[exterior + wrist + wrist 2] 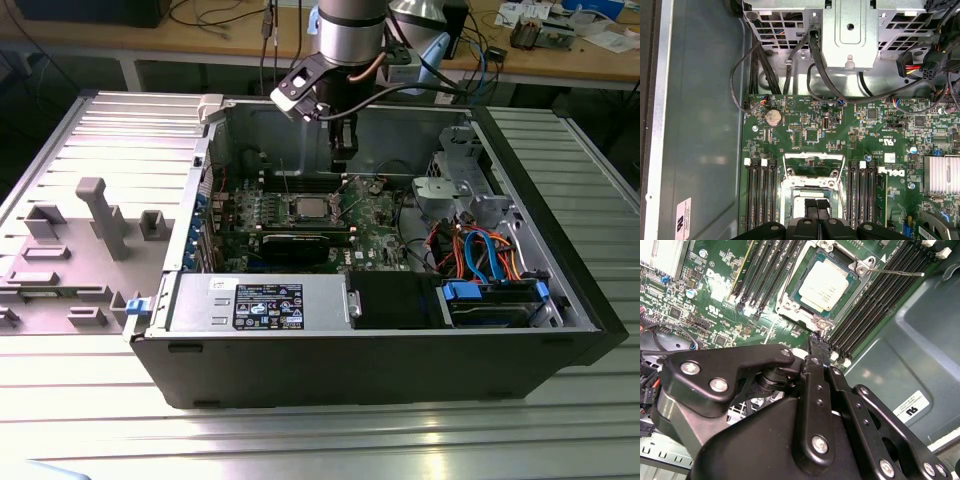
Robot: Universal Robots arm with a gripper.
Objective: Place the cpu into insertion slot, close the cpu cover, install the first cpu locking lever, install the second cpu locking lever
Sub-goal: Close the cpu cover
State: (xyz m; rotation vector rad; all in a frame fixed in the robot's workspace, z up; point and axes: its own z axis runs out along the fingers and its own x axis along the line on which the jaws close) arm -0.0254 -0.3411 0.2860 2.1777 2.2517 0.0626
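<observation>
- gripper (818, 342) jaws clenched, fingertips pressed tip to tip, holding no part
- tips hang above the board, by one corner of the insertion slot (790, 304) rim in the second wrist view
- cpu (826, 285) lies flat in the slot, silver top up, dark margin all round inside the rim
- thin lever rod (895, 273) juts from a slot corner out across the memory slots (880, 305)
- memory slots flank the slot on both sides, tight to the rim
- chassis wall (705, 125) just past the outer bank
- drive cage (850, 35) and black cables (765, 65) sit beyond the board edge
- exterior view: black card (300, 243) just beside the slot, open air above it
</observation>
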